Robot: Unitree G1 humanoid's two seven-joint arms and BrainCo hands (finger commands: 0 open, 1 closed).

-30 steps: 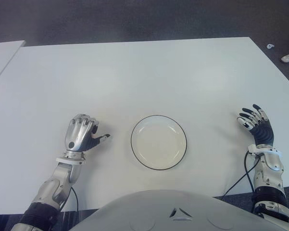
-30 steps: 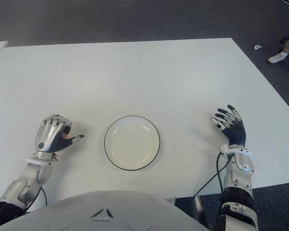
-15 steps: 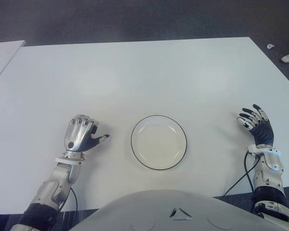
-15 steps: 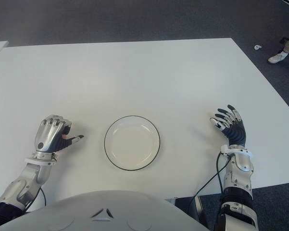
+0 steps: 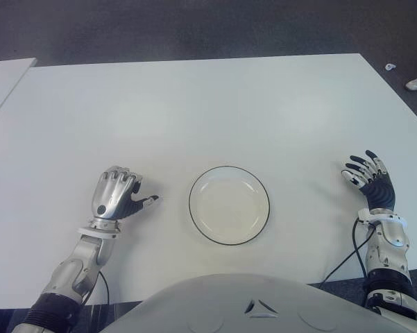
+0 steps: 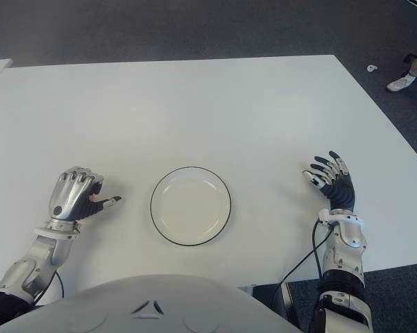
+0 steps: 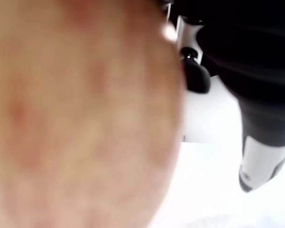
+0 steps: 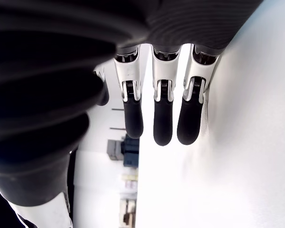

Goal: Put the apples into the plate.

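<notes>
The left robot hand (image 5: 116, 194) is curling its fingers around an apple (image 7: 80, 118) just left of the empty plate (image 5: 229, 204) on the white table (image 5: 208, 111), while the right robot hand (image 5: 369, 180) is hovering spread, holding nothing, so no apple is plated yet.

Silver robot hand (image 5: 116, 195), black fingertips; black cable at wrist.

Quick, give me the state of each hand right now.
Left hand: shut on an apple, left of the plate.
Right hand: open, holding nothing, right of the plate.
</notes>
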